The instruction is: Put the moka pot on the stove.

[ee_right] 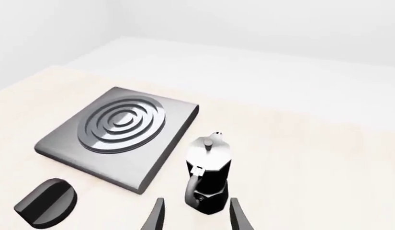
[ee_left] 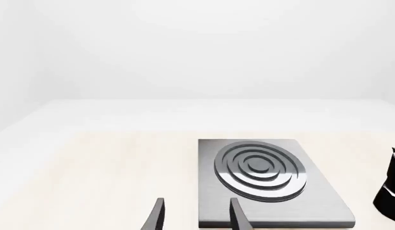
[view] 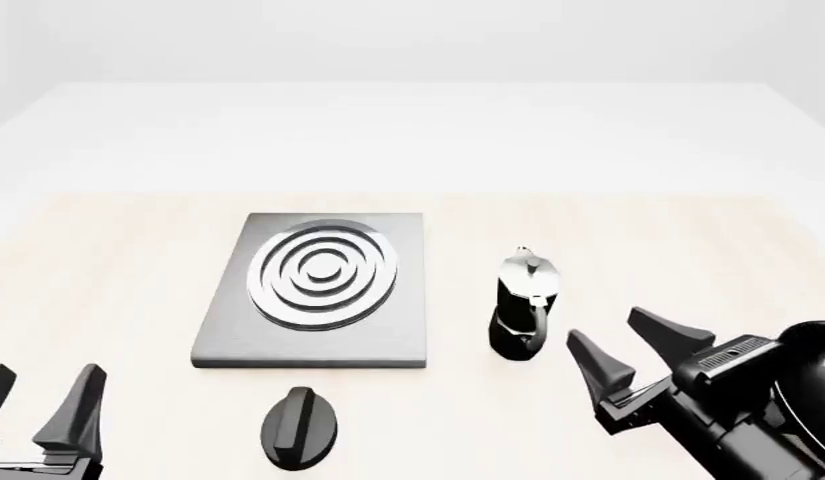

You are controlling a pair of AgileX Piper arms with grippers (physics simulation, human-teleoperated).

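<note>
On the pale tabletop the moka pot stands upright just right of the stove, close to its edge but not touching it, so it's not on the burner rings yet. Its black handle faces the near side, toward the right end effector, which sits released, fingers spread, near the pot and a bit to its right, not touching it. From the right wrist view the pot is lined up pretty much between the two fingertips. The left end effector is down in the near left corner, also released and holding nothing. A black oval knob lies flat in front of the stove, apart from it.
</note>
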